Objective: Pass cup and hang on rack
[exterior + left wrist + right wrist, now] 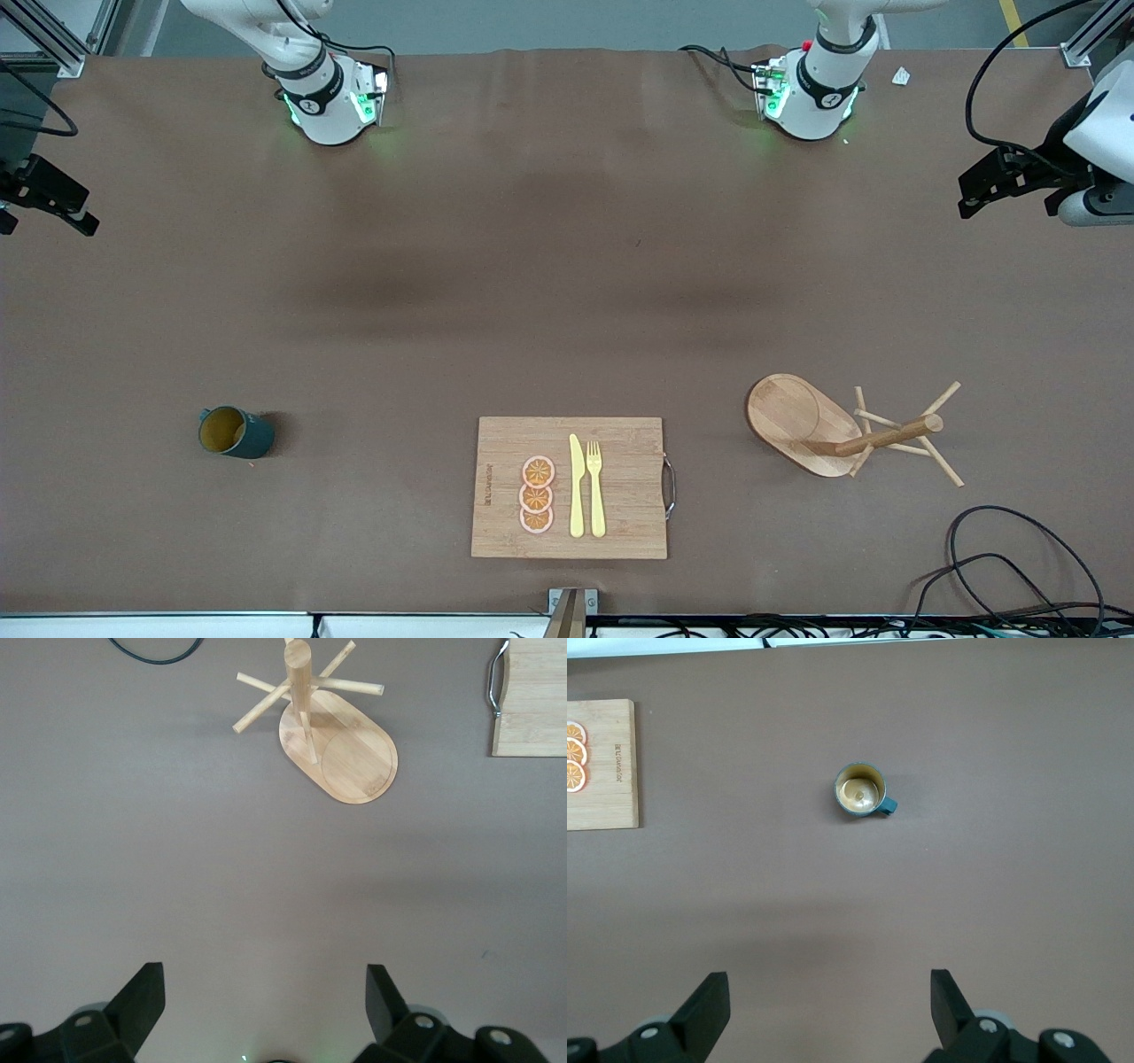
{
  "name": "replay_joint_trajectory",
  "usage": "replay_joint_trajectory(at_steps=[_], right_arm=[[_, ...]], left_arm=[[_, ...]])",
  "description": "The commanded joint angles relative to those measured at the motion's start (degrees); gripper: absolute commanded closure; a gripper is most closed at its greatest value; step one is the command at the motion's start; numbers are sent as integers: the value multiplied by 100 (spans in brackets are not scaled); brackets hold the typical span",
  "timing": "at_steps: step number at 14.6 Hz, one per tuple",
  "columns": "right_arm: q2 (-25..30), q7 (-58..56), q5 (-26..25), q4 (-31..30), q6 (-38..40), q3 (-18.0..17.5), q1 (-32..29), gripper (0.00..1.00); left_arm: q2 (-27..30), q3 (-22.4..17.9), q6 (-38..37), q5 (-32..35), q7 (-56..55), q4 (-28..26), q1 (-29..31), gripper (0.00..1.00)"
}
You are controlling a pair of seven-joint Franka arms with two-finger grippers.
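The cup (235, 431), dark teal with a mustard-yellow inside, stands upright on the brown table toward the right arm's end; the right wrist view shows its mouth (860, 792) from above. The wooden rack (802, 421) stands toward the left arm's end, and its post and pegs (299, 678) show in the left wrist view. My right gripper (80, 211) (830, 985) hangs open and empty, high over bare table at the right arm's end. Over bare table at the left arm's end, my left gripper (967, 197) (264, 979) is also open and empty. Both are well clear of the cup and the rack.
A bamboo cutting board (620, 523) lies between cup and rack, near the front edge. It carries three orange slices (537, 494), a yellow knife (577, 486) and a yellow fork (596, 487). Black cables (1019, 567) loop at the corner near the rack.
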State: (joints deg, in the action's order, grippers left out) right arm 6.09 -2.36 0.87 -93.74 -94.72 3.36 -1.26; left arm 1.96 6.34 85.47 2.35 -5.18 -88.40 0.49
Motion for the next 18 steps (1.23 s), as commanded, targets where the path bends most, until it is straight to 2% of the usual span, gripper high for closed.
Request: replay_joint_trajectory(at_steps=[1, 8, 18], right_arm=[[41, -2, 71, -21, 15, -81, -129, 0], [-29, -2, 71, -12, -46, -73, -121, 0], [-1539, -2, 45, 111, -792, -81, -103, 0]], left_arm=[[-82, -1, -30, -59, 156, 148, -5, 0], [-275, -1, -65, -77, 201, 271, -23, 0], [-275, 43, 66, -68, 184, 192, -14, 0]])
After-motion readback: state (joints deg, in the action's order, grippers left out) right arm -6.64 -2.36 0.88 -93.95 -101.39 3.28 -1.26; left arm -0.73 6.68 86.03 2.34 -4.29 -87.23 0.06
